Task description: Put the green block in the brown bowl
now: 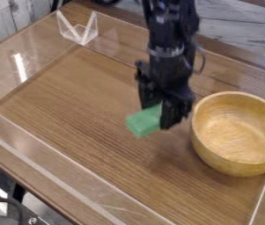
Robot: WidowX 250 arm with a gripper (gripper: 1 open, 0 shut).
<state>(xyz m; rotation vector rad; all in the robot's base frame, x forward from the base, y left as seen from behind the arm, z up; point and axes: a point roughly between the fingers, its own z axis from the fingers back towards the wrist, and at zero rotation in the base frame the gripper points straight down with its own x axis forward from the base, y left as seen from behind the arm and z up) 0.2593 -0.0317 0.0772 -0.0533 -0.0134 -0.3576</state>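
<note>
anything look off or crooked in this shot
Nothing is spilled or damaged. The one mildly odd thing is the green block: the gripper holds it by one end, so it sticks out to the side, clear of the table. The brown bowl sits upright and empty beside it.

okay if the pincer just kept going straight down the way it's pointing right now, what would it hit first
The pincer points straight down with the green block in its grip, so the block would likely meet the bare wooden table first, just left of the brown bowl. Depth is hard to judge from one view.
</note>
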